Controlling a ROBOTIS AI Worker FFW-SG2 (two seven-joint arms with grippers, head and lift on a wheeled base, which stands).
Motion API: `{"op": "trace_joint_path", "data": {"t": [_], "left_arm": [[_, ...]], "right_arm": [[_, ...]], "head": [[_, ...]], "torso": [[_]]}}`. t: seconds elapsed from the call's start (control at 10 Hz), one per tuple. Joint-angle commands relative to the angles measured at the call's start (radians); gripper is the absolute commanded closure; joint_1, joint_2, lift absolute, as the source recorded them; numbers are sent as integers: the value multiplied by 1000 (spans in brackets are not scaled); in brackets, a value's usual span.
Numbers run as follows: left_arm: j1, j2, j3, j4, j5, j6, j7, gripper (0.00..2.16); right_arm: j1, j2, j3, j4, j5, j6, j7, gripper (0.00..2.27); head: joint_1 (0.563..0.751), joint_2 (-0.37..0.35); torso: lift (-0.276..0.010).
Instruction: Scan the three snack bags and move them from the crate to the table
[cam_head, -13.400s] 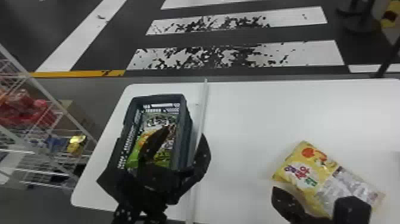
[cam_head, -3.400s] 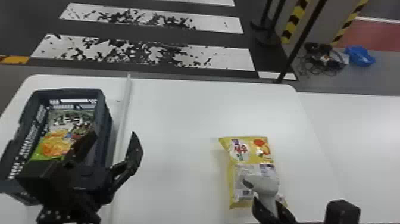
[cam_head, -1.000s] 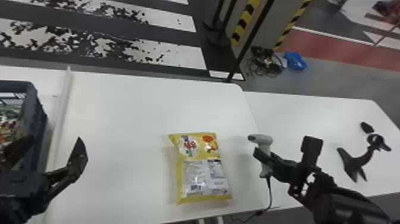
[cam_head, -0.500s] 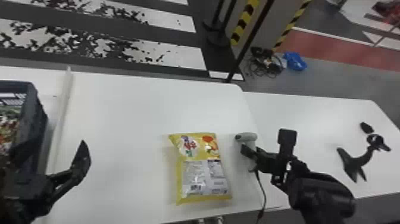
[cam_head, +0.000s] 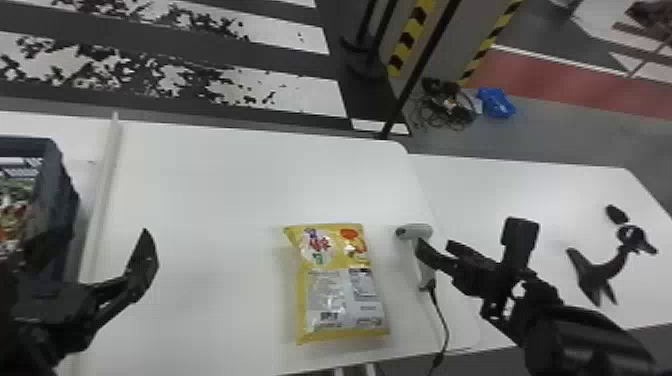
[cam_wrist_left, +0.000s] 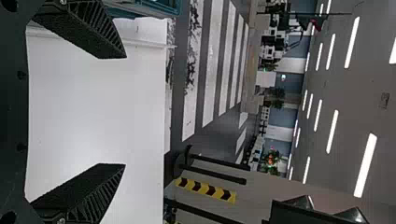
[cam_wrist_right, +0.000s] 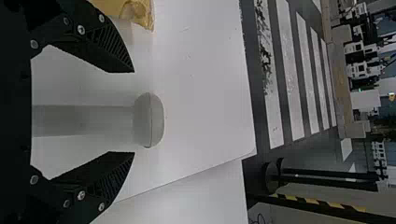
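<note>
1. Our right pincer (cam_wrist_right: 133, 112) has just spread wide, freeing the scanner (cam_head: 414, 231), which stands between its fingers.
2. We judge this bag's scan is done; fetching another from the crate (cam_head: 56, 195) should follow, with our left pincer (cam_wrist_left: 124, 111) waiting wide apart.
3. Our yellow snack bag (cam_head: 340, 280) lies flat on the table (cam_head: 210, 175), just beside the scanner, plump and glossy, its pale printed panel and barcode facing up.

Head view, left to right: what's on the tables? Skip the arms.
Dark blue-grey plastic crate → long pale raised strip → yellow-and-silver snack bag → light-grey handheld scanner → black object with splayed legs
</note>
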Motion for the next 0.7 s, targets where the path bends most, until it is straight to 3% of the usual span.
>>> {"op": "trace_joint_path", "data": {"t": [0.0,0.2,0.4,0.6], "left_arm": [[-9,0,-4,2,0,8,-1,33],[-21,2,-12,10,1,14,-7,33],[-30,8,-26,15,0,29,-7,33],[-30,9,-30,7,-4,51,-6,33]], "right_arm": [[73,12,-72,-133,-126,150,43,66],[70,15,-135,-137,-262,374,150,80],[53,15,-133,-111,-270,432,202,80],[-11,12,-92,2,-236,426,235,56]], "head": [[695,-350],[695,-350],[695,-350],[695,-350]], "torso": [[-62],[-62],[-62],[-62]]}}
